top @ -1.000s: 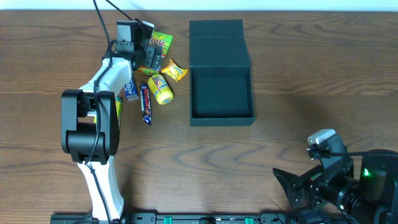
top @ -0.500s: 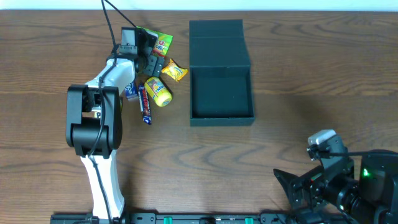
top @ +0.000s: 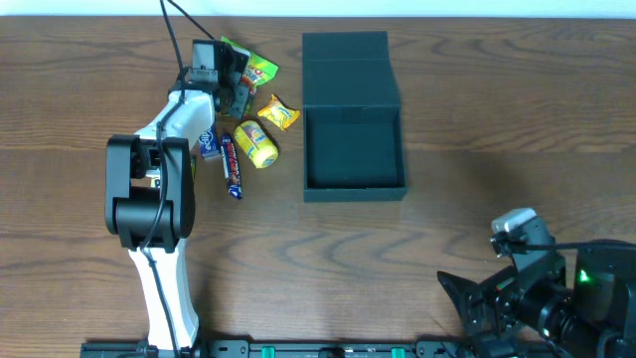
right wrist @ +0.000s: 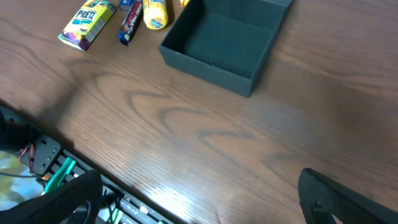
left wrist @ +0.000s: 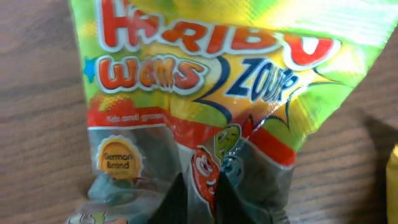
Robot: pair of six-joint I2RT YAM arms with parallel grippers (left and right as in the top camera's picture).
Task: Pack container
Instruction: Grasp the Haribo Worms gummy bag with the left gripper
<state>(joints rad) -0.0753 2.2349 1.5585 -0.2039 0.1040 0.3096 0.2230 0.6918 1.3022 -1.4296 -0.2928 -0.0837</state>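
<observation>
The container (top: 353, 149) is a dark square box on the table, open, with its flat lid (top: 348, 70) folded back behind it. It also shows at the top of the right wrist view as the container (right wrist: 224, 43), with nothing inside. To its left, my left gripper (top: 238, 89) is shut on the lower edge of a green-yellow Haribo bag (top: 255, 70). In the left wrist view the bag (left wrist: 211, 93) fills the frame, and my gripper (left wrist: 202, 199) pinches a fold of it between the two dark fingertips. My right gripper (right wrist: 202, 205) stands open near the table's front right, holding nothing.
Loose snacks lie left of the box: a yellow packet (top: 279, 113), a yellow tube (top: 256, 145), a dark bar (top: 232, 166) and a small blue packet (top: 208, 142). A Pretz box (right wrist: 87, 23) lies beside them, mostly under the left arm in the overhead view.
My left gripper has gone from open to shut, closing on the Haribo bag, which has shifted slightly. The right arm has not moved.
</observation>
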